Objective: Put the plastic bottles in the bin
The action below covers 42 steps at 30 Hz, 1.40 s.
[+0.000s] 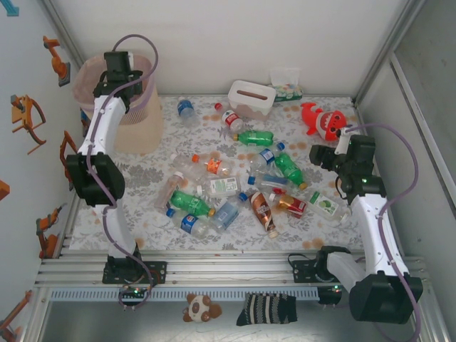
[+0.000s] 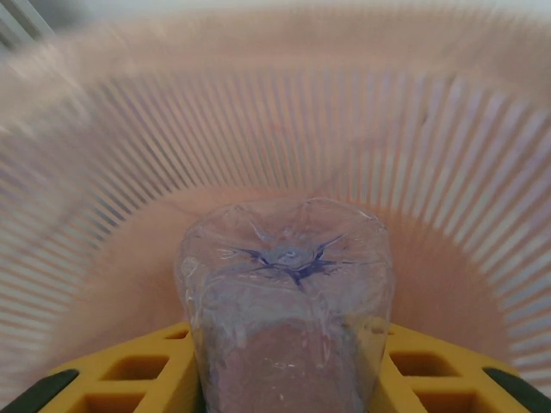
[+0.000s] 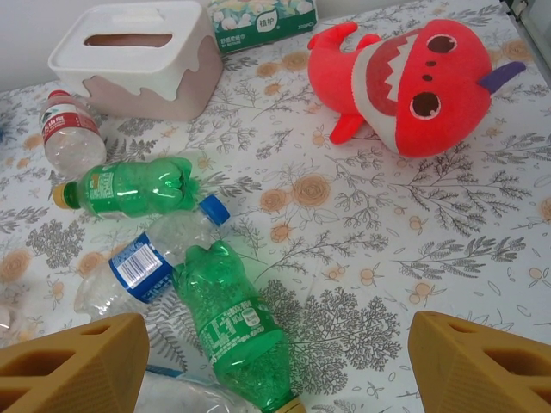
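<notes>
Clear plastic bottle is clamped base-outward in the left gripper, jaws set narrow, over the mouth of the bin at the far-left corner of the tabletop. Right gripper hangs open, holding nothing, over bare cloth at the right side of the tabletop. Risk: an off-centre release could bounce the bottle off the rim or snag the pink liner.

A red shark toy lies on the flowery tabletop, ahead and right of the right end effector. A white tissue box sits ahead, left.
</notes>
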### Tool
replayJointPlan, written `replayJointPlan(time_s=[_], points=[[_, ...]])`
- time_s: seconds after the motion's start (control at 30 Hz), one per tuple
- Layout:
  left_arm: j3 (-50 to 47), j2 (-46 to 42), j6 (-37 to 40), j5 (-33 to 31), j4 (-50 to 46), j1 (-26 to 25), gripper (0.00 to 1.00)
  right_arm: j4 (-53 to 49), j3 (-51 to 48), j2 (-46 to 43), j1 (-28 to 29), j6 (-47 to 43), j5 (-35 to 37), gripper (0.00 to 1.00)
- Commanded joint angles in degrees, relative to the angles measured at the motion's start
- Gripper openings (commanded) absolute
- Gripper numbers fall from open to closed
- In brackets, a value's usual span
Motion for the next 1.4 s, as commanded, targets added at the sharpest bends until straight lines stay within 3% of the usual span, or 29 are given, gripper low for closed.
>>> replayJointPlan(time_s=[0.0, 0.13, 0.47, 0.9, 1.17, 1.37], points=[[4.0, 2.0, -4.2, 4.0, -5.4, 0.8, 0.41, -0.4, 0.6, -0.7, 0.4, -0.5, -0.2, 0.78], [9.6, 6.5, -5.7, 7.0, -11.0, 2.0, 0.42, -0.6, 0.0, -0.9, 0.4, -0.7, 0.0, 0.78], [29.4, 19.9, -8.1, 21.6, -29.8, 3.8, 0.46, -0.1, -0.8, -1.1, 0.4, -0.8, 0.1, 0.78], [28.8, 19.6, -12.3, 41.7, -33.5, 4.0, 0.46, 1.4, -1.7, -0.5, 0.4, -0.7, 0.0, 0.78], [27.8, 17.9, -14.0, 42.8, -33.1, 1.2, 0.52, 1.6, -2.5, -1.0, 0.4, -0.7, 0.2, 0.78], [25.9, 14.1, -12.8, 31.8, -32.9, 0.6, 0.71, 1.4, -2.8, -1.7, 0.4, -0.7, 0.3, 0.78]])
